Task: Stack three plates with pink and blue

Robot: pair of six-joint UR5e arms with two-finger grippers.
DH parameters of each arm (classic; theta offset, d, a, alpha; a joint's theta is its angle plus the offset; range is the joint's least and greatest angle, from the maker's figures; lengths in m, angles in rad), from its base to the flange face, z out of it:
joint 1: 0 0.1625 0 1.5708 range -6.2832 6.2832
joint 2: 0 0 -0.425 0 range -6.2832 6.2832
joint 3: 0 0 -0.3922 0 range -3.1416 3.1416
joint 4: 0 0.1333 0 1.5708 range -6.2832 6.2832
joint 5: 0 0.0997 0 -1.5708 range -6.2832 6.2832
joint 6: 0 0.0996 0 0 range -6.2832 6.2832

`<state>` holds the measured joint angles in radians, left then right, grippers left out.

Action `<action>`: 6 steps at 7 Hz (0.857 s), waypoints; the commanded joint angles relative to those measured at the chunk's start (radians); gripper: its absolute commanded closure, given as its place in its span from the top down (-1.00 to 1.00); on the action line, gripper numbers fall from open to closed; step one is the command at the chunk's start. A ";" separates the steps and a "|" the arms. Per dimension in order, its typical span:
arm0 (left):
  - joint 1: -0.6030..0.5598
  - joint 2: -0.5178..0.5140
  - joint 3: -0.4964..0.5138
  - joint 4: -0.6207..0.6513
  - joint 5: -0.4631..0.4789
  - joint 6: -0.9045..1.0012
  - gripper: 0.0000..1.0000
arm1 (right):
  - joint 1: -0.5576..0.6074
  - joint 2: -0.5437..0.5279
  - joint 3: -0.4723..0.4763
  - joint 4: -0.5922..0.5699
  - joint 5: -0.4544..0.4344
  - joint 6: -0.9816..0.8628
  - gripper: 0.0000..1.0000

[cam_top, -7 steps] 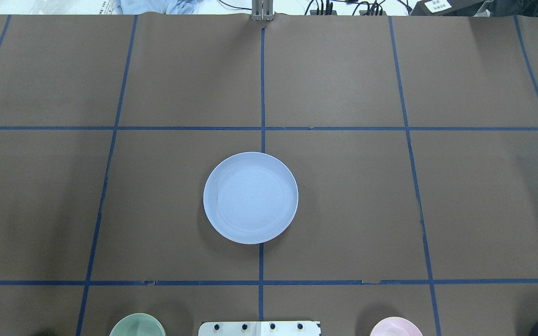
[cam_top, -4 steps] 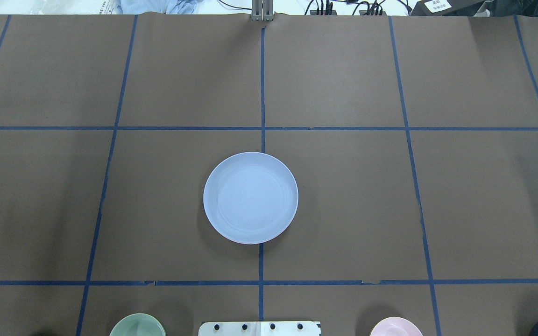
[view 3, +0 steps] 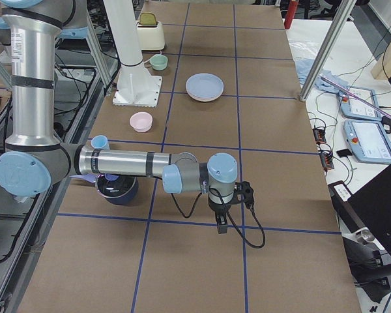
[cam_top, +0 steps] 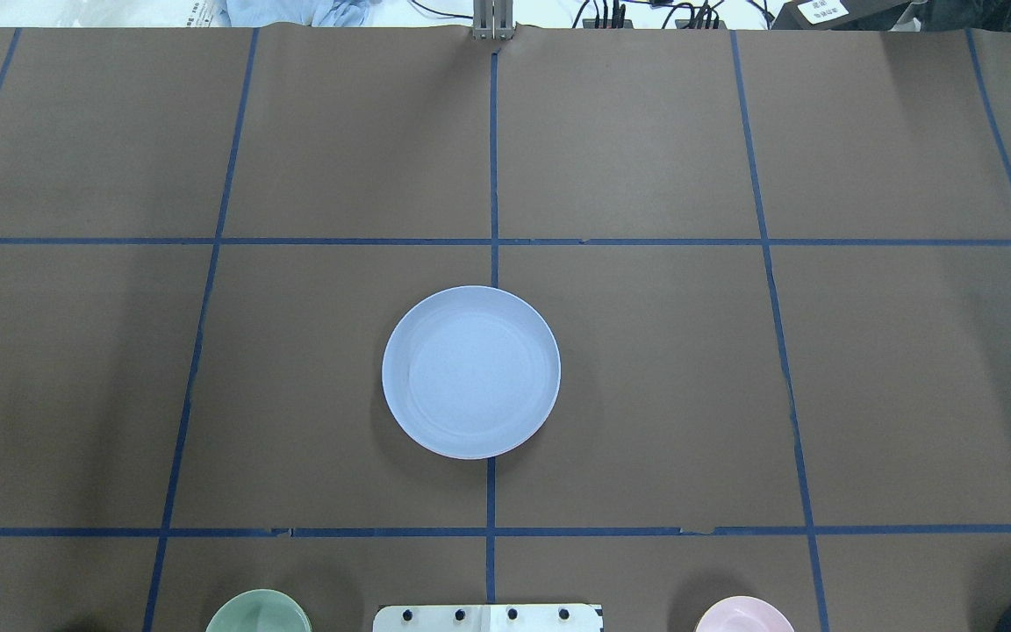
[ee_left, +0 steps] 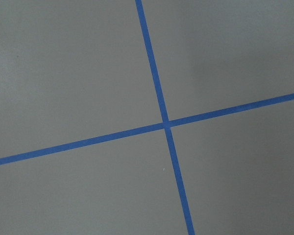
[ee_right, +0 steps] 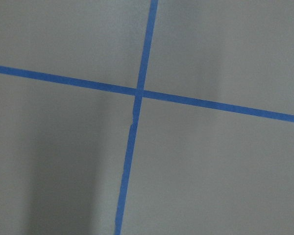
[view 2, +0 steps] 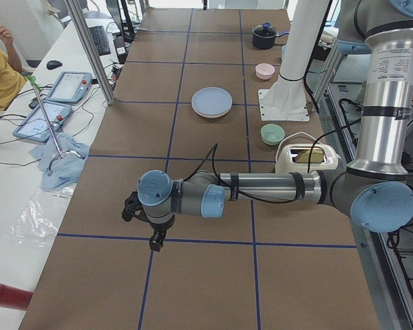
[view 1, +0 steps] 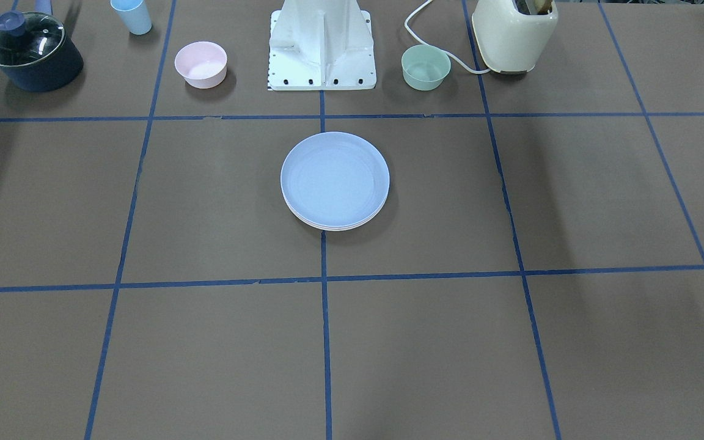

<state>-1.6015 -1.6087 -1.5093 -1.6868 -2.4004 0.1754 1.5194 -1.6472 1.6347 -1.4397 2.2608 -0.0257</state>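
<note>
A stack of plates with a light blue plate (view 1: 335, 180) on top sits at the table's middle, on the centre tape line. Paler rims of plates underneath show at its near edge (view 1: 333, 227). The stack also shows in the overhead view (cam_top: 470, 370) and in both side views (view 2: 211, 102) (view 3: 204, 86). My left gripper (view 2: 155, 237) hangs over a tape crossing far from the stack. My right gripper (view 3: 221, 225) hangs over another crossing at the opposite end. Both show only in the side views, so I cannot tell whether they are open or shut. The wrist views show only bare table and tape.
Near the robot base (view 1: 321, 49) stand a pink bowl (view 1: 200, 63), a green bowl (view 1: 426, 67), a cream toaster (view 1: 514, 33), a dark lidded pot (view 1: 31, 52) and a light blue cup (view 1: 132, 15). An operator sits beyond the table's far edge (view 2: 0, 69).
</note>
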 commanded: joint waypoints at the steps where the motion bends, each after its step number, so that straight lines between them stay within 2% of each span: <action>1: 0.000 0.007 -0.002 -0.001 0.000 -0.002 1.00 | 0.007 -0.002 0.058 -0.072 0.010 0.009 1.00; 6: -0.001 0.015 -0.009 -0.002 0.000 -0.001 1.00 | 0.005 -0.017 0.060 -0.065 0.003 0.010 1.00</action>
<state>-1.6017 -1.5946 -1.5185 -1.6889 -2.4006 0.1748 1.5249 -1.6627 1.6950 -1.5058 2.2641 -0.0154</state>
